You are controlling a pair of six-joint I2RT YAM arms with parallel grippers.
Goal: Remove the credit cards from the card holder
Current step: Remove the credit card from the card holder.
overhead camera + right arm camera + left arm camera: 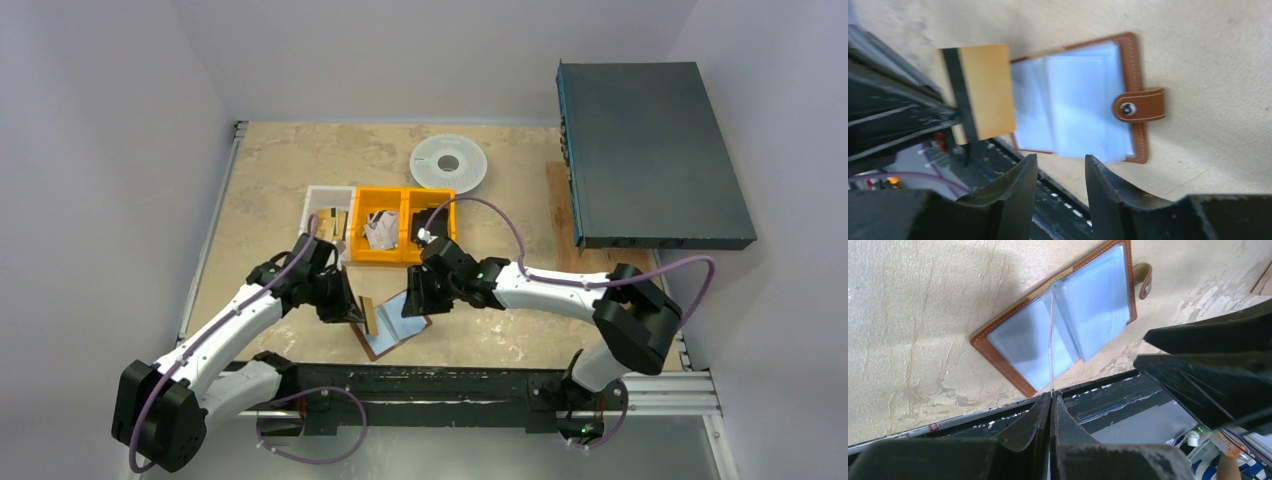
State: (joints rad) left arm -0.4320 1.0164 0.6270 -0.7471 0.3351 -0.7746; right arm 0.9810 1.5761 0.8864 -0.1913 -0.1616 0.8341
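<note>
Card (980,92) is pinched in the left pincer (1052,397), lifted off the card holder (398,330) laid open lower-centre on the tabletop (260,180); right pincer (1059,162) is spread open. Drop-off isn't done yet, sleeves look emptied tbh.

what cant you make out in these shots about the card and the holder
card in the left tool: edge-on in left wrist, blurred in right wrist; print unreadable.
card holder sleeves: blurred in right wrist; whether cards remain inside is unclear.
orange bins: contents too small in top view.
</note>
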